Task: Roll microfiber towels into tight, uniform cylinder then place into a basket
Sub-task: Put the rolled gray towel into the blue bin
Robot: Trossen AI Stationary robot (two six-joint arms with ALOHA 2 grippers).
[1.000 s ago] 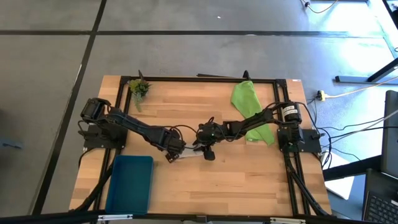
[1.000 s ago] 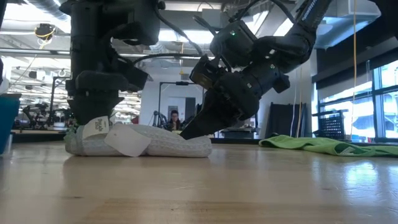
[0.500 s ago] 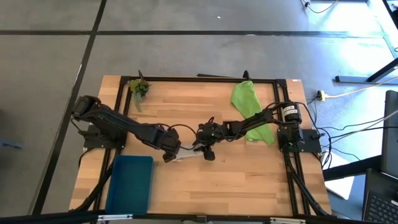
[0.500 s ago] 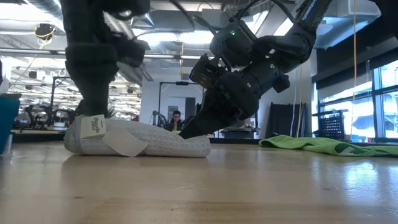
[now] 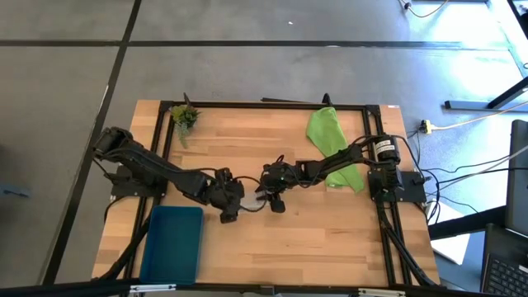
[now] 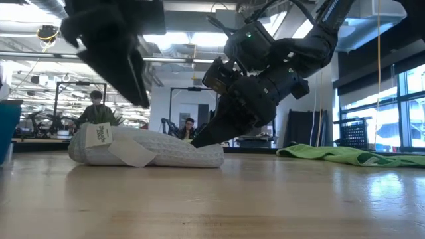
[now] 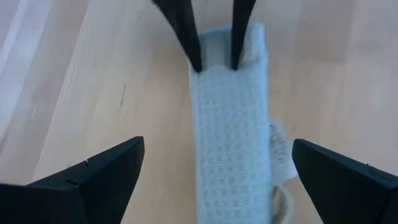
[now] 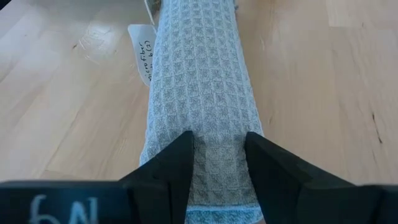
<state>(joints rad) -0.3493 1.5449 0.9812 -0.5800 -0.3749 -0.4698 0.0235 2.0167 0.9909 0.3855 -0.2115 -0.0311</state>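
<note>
Between the right end effector point(image 8: 217, 163) fingers lies the rolled grey towel point(image 8: 200, 81).

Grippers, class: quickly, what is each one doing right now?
Left gripper: open, above the rolled grey towel, holding nothing.
Right gripper: jaws part open around the towel's end.

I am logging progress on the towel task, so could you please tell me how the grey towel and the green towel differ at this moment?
The grey towel is rolled into a cylinder; the green towel lies loose and flat. The grey towel sits mid-table, its end between the right gripper fingers, with the left gripper open and raised above it; the green towel lies untouched by the far right edge. Neither is in the teal basket.
</note>
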